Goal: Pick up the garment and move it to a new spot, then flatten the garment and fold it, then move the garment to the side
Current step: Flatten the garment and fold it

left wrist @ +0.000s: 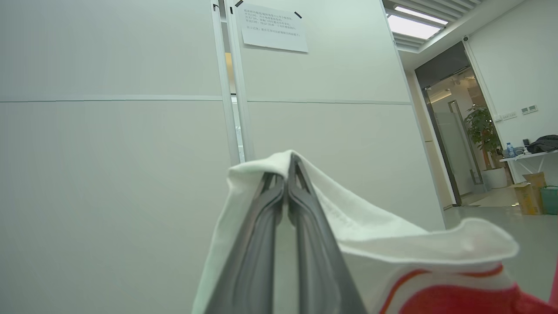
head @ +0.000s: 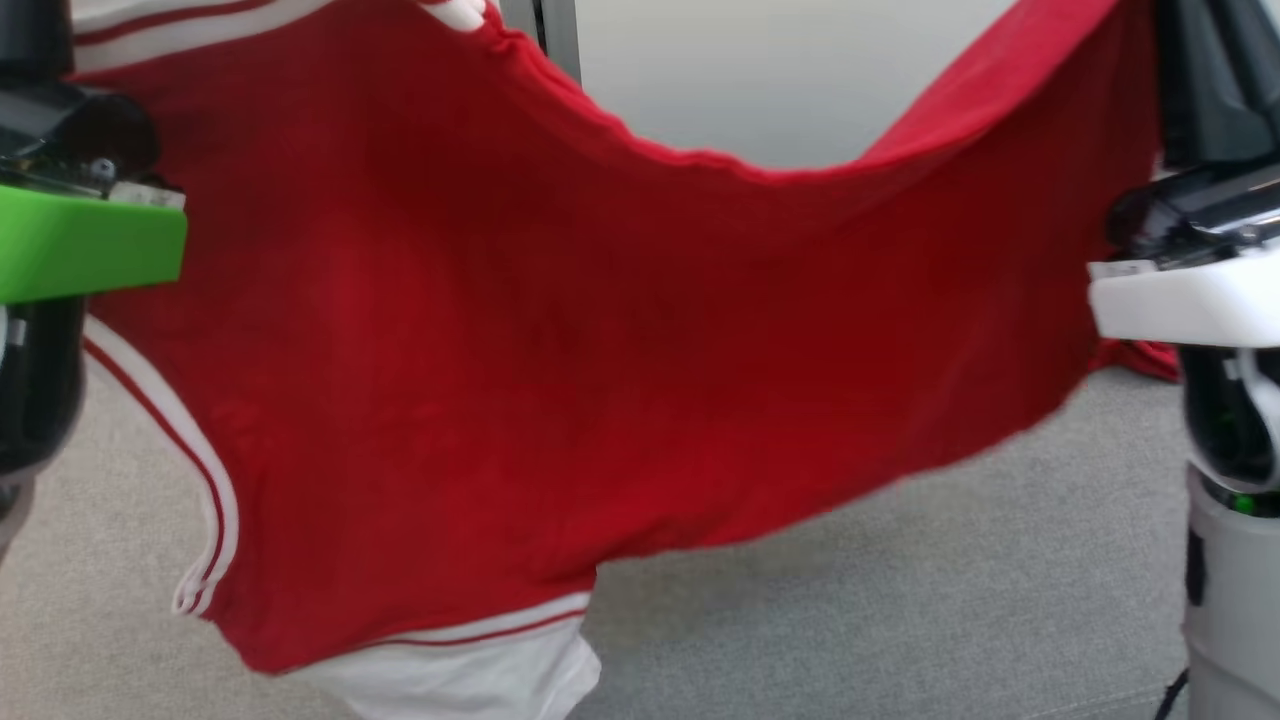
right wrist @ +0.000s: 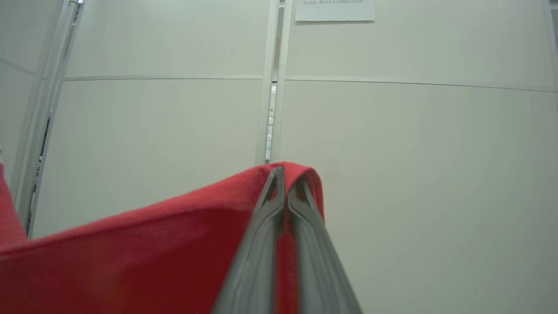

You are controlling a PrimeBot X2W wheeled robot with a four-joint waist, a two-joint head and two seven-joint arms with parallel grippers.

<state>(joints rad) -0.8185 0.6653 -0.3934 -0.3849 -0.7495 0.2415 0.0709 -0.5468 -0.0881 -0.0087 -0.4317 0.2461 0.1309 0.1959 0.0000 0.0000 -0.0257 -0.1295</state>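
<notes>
The garment [head: 560,360] is a red top with white trim and red stripes. In the head view it hangs spread wide in the air above the grey surface, sagging in the middle, its white hem lowest at the bottom centre. My left gripper [left wrist: 287,168] is shut on a white edge of the garment [left wrist: 370,235] in the left wrist view. In the right wrist view my right gripper [right wrist: 285,174] is shut on a red edge of the garment [right wrist: 152,253]. Both arms' wrists frame the cloth at the head view's left and right edges.
A grey surface [head: 900,600] lies below the hanging cloth. Pale partition panels [left wrist: 109,152] with a taped paper notice [left wrist: 272,28] stand ahead. A doorway, a plant and a table with boxes [left wrist: 529,192] are off to one side in the left wrist view.
</notes>
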